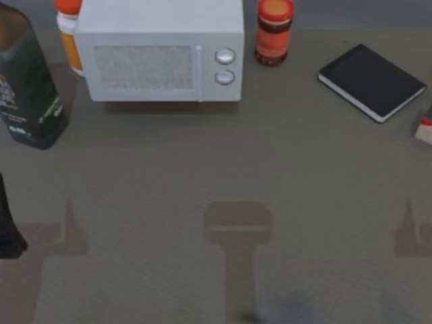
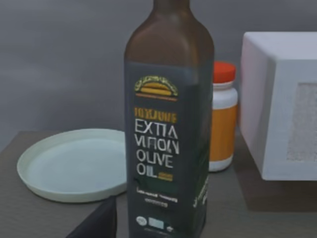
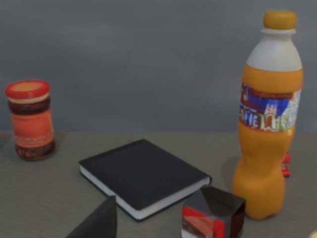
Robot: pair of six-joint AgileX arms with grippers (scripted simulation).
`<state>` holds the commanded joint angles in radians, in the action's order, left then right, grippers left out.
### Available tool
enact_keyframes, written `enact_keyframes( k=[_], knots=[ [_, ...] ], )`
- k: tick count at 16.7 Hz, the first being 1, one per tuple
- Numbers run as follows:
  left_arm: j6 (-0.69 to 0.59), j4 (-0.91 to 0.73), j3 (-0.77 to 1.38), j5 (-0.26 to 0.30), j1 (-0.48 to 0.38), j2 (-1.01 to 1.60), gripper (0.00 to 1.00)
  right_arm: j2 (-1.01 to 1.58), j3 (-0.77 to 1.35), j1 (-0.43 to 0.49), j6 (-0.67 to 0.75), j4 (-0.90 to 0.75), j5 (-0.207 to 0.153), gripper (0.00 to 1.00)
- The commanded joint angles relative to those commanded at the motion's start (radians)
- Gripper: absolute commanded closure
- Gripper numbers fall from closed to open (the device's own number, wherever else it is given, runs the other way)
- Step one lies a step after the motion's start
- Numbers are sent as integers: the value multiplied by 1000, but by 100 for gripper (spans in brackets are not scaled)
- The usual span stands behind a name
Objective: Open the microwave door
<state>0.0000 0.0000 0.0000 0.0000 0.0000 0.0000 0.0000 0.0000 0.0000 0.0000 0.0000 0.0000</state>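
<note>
Neither gripper's opening can I tell; my left arm [image 1: 8, 233] sits parked at the table's near left edge. Far back, the microwave [image 1: 159, 48] has its microwave door [image 1: 143, 67] shut; I'd hook the handle [image 1: 198, 66] and swing leftward

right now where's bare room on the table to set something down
The broad stretch in front of the microwave is free, running to the near edge. The gap between the jar and the black book is also bare. It is crowded at far left, where the olive oil bottle and pill bottle flank the microwave.
</note>
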Motion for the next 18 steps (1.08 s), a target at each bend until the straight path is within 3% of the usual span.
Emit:
enact_keyframes(
  k=[4,8,12,18],
  knots=[
    [-7,-21,29,-4,-11,30,0,0,0,0,0,0,0,0],
    [-49,-138,205,-32,-68,214,0,0,0,0,0,0,0,0],
    [-128,-320,535,-78,-160,544,0,0,0,0,0,0,0,0],
    [-282,-622,1192,-154,-322,1152,0,0,0,0,0,0,0,0]
  ],
)
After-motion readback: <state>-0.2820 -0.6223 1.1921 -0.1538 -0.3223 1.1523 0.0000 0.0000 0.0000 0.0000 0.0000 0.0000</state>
